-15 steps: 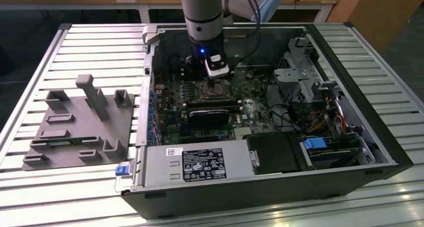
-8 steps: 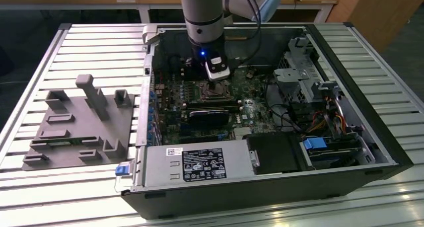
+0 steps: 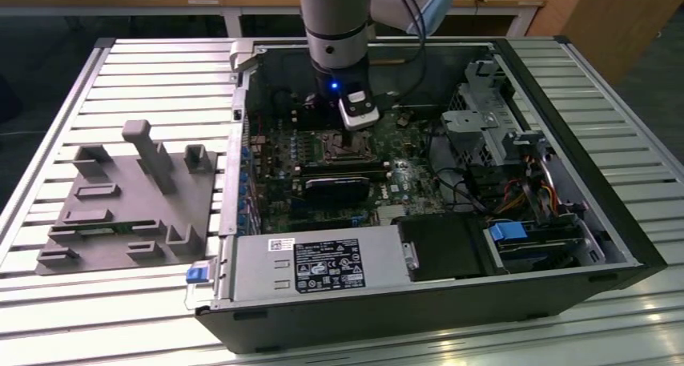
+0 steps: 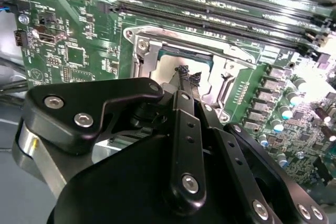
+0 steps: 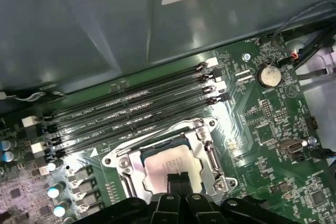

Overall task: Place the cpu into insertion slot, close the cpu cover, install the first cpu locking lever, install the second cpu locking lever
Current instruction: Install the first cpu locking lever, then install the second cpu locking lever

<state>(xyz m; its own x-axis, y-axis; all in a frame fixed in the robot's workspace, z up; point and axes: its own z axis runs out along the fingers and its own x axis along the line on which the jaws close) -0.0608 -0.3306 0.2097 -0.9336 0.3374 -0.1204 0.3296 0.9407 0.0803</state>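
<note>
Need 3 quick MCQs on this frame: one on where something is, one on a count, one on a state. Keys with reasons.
1. Where is the flat square silver-grey cpu?
A. On the grey fixture outside the case
B. In the silvery-rimmed square insertion slot
C. On the power supply

2. How many long black memory slots run beside that slot?
A. Two
B. Four
C. Six

3. How are the fingers of the black gripper?
A. Closed together over the cpu
B. Wide open around the case wall
C. Clamped on a cable

Key: 1 B, the chip's metal top sits inside the rim in both wrist views. 2 B, four parallel slots show in the first wrist view. 3 A, the fingertips meet above the chip.
</note>
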